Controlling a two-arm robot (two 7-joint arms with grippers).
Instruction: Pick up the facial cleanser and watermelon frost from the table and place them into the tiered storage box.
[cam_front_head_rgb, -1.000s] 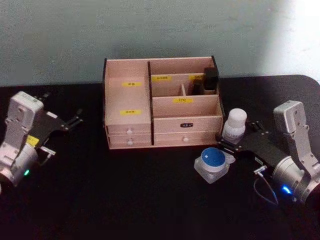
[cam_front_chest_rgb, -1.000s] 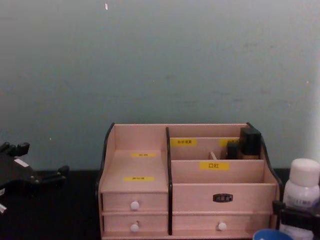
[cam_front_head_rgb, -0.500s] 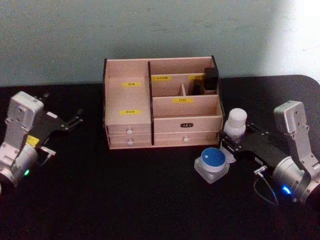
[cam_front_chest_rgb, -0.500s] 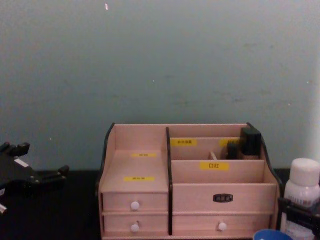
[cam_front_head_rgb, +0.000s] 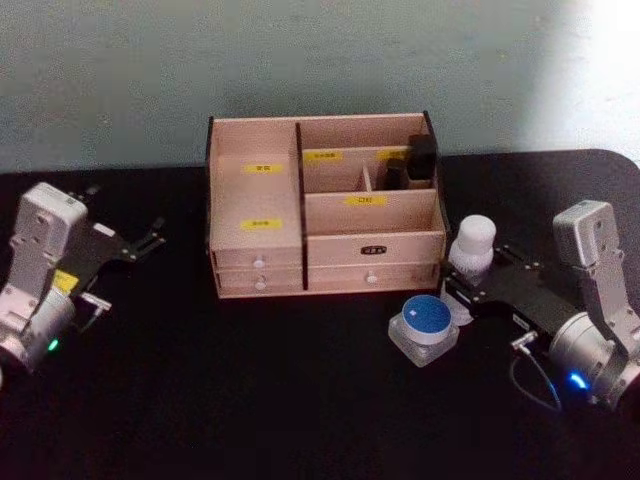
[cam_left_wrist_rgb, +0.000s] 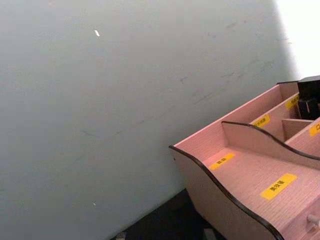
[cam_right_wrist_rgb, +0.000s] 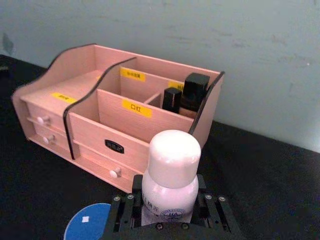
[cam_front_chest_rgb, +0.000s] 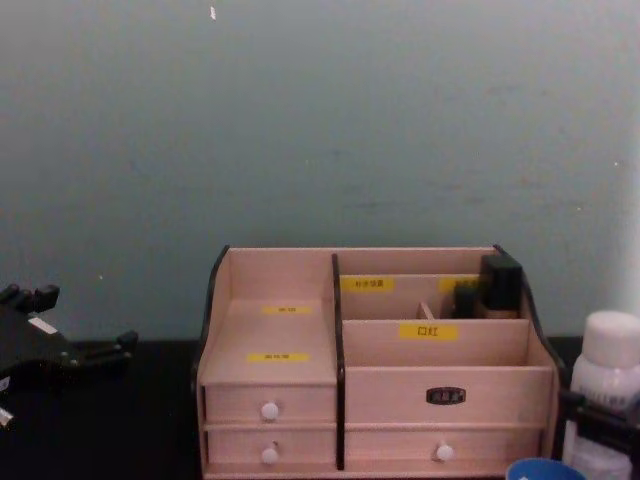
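Nearest on the dark surface (cam_front_head_rgb: 300, 400) sits the blue-lidded jar (cam_front_head_rgb: 428, 325), on its base and untouched, in the spot it held a second ago, just in front of the right arm's reach. Right behind it, the right end effector (cam_front_head_rgb: 470, 272) is pinching the upper body of the white bottle (cam_right_wrist_rgb: 171, 170). The wrist view shows the black fingers (cam_right_wrist_rgb: 209, 207) pressed to either side of it, with the cap standing upright above them. Over the last second this pair has shifted only a little. In the chest view the bottle's cap sits a touch higher than before, which I read as the grip having settled and a lift just starting, though whether the base has left the surface is hidden. Which of the two containers is the cleanser and which the watermelon frost I cannot tell from their labels. Across on the other side, the left end effector (cam_front_head_rgb: 150, 235) hangs parked with its fingers spread, unchanged and well apart from everything. Beyond them stands the tiered storage box (cam_front_head_rgb: 340, 245), drawers closed, just beside the held bottle on its left. Its stepped open compartments are free apart from two black containers (cam_front_head_rgb: 420, 158) in the rear right corner. Neither item is in the box yet, so the raise and carry over its front wall lie ahead.
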